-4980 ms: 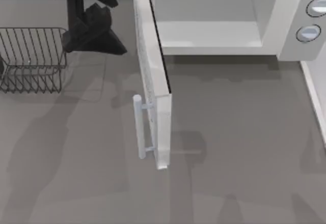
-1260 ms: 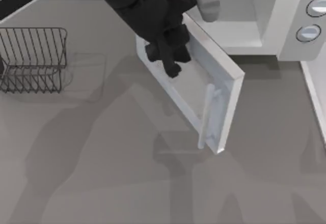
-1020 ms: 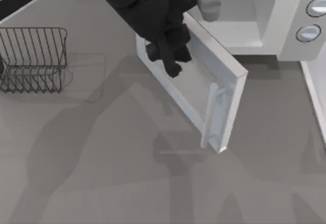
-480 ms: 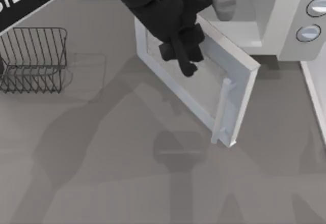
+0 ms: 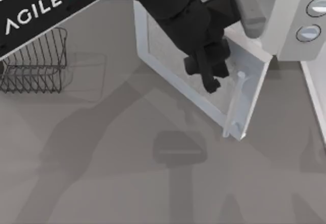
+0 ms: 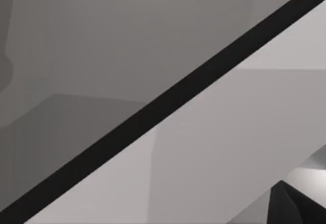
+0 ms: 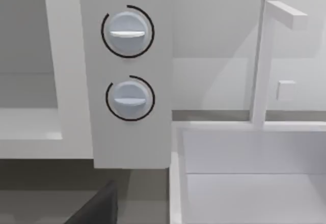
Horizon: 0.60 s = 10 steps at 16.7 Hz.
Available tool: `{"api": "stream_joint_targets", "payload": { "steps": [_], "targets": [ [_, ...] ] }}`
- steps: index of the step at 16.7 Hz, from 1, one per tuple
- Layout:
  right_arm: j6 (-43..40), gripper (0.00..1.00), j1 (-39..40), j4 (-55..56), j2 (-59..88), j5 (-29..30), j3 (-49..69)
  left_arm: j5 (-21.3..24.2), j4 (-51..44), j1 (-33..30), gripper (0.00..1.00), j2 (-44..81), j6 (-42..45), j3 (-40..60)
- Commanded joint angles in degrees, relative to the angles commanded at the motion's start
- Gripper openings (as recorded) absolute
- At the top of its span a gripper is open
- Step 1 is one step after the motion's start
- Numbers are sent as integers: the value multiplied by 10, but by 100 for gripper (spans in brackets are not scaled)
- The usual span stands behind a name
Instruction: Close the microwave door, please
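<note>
Against the outer face of the microwave door (image 5: pixel 188 76), the left gripper (image 5: pixel 206 76) was seen pressed; whether its fingers were spread or together could not be told. Door was held partly open, angled off the microwave body (image 5: pixel 293 25), bar handle (image 5: pixel 235 104) at its free edge. Wire basket (image 5: pixel 33 61) was left well apart from the door.

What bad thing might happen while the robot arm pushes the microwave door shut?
The left gripper presses on the outer face of the microwave door, near the handle. The door stands partly open, so the fingers might slide off the smooth panel and it may stop short. If the push runs too hard, the door might bang into the microwave body.
</note>
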Motion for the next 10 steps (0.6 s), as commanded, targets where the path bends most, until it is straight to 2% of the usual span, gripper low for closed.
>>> {"api": "stream_joint_targets", "payload": {
  "steps": [5, 10],
  "targets": [
    [0, 100, 0, 0, 0, 0, 0, -32, -1, 26, 0, 5, -27, 22],
    [0, 100, 0, 0, 0, 0, 0, -29, -7, 17, 0, 8, -27, 20]
  ]
}}
